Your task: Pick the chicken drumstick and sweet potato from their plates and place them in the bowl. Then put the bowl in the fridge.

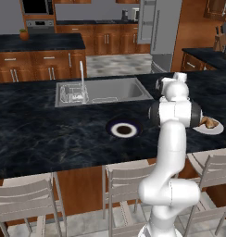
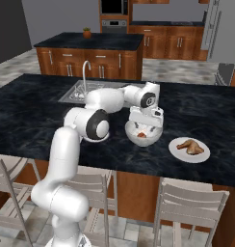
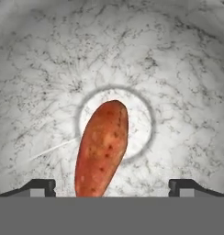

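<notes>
The orange-brown sweet potato (image 3: 102,149) lies on the floor of the pale grey-white bowl (image 3: 178,69). My gripper (image 3: 112,186) hangs just above it, open, its fingertips wide apart on either side and clear of the potato. From the right base view the hand (image 2: 146,120) sits right over the bowl (image 2: 155,137), with a bit of orange potato (image 2: 142,135) showing inside. The chicken drumstick (image 2: 190,146) rests on a white plate (image 2: 179,153) to the bowl's right. An empty black-rimmed plate (image 1: 124,130) lies near the counter's middle. The steel fridge (image 1: 156,28) stands far behind.
A steel sink (image 1: 103,90) with a tall faucet (image 1: 81,76) is set into the dark marble counter (image 1: 40,125) behind the plates. Chairs (image 1: 27,199) line the counter's near edge. A second island (image 2: 90,46) and wood cabinets stand at the back.
</notes>
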Tool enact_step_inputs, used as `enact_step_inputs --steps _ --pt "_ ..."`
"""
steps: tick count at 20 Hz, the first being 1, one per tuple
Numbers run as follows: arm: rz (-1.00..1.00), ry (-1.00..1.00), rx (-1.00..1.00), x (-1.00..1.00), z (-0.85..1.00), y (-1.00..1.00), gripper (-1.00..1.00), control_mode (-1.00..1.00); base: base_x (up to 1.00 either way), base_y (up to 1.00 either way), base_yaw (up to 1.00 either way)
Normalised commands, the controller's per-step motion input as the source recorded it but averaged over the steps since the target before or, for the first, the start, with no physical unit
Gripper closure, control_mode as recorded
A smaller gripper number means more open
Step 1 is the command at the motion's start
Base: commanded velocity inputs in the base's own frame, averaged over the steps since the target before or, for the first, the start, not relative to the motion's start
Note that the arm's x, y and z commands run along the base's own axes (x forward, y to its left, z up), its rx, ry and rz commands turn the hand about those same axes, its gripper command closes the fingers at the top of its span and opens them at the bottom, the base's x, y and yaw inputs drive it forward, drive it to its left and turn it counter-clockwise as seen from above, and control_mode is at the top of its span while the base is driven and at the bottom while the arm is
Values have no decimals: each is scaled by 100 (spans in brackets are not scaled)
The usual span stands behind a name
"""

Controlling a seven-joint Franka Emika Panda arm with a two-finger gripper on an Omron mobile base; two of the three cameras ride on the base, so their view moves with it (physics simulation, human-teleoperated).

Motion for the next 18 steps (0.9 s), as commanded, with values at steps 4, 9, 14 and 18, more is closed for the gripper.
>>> enact_step_inputs --steps 4,9,14,18 --pt "6 0 0 -34 49 -19 -100 -100 0 0 0" --pt "-2 0 0 -49 42 -20 -100 -100 0 0 0" --pt "-12 -3 0 -65 30 -18 -100 -100 0 0 0" --pt "-34 -11 0 -68 10 -7 -100 -100 0 0 0"
